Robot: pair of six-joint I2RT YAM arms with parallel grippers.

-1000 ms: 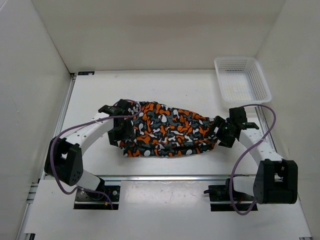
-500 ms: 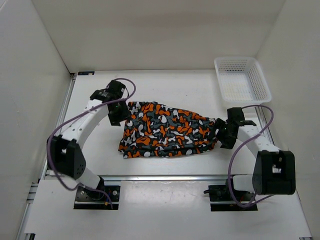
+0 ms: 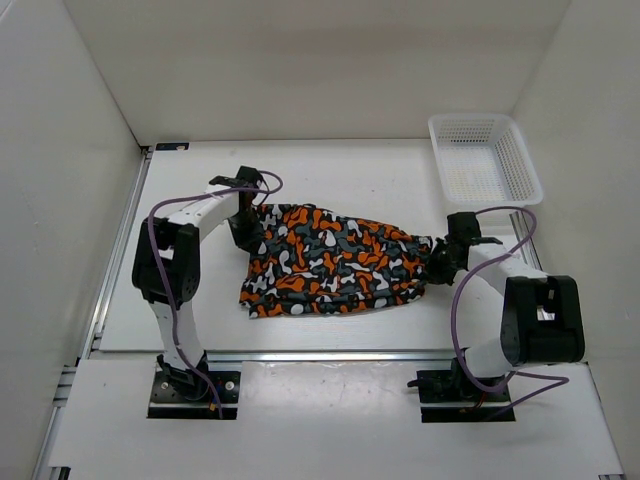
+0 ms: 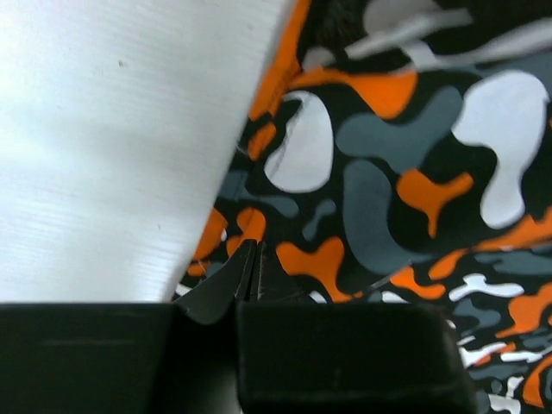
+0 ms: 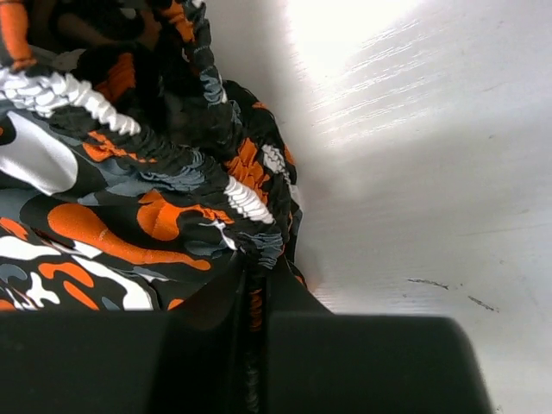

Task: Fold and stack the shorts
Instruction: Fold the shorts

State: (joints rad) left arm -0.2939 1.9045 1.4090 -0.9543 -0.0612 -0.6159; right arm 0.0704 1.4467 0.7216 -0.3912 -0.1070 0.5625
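Both wrist views crop the shorts (image 4: 388, 172) at their edges.

The left arm (image 3: 165, 265) and right arm (image 3: 540, 320) are formed of white links and blocky black joints, each trailed by a purple cable (image 3: 456, 305). The left hand (image 4: 250, 266) and right hand (image 5: 253, 289) are finished in matte black.

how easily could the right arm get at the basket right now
Probably easily: the basket sits just beyond the right gripper, bare table between. But it is shut on the shorts, so must let go first.
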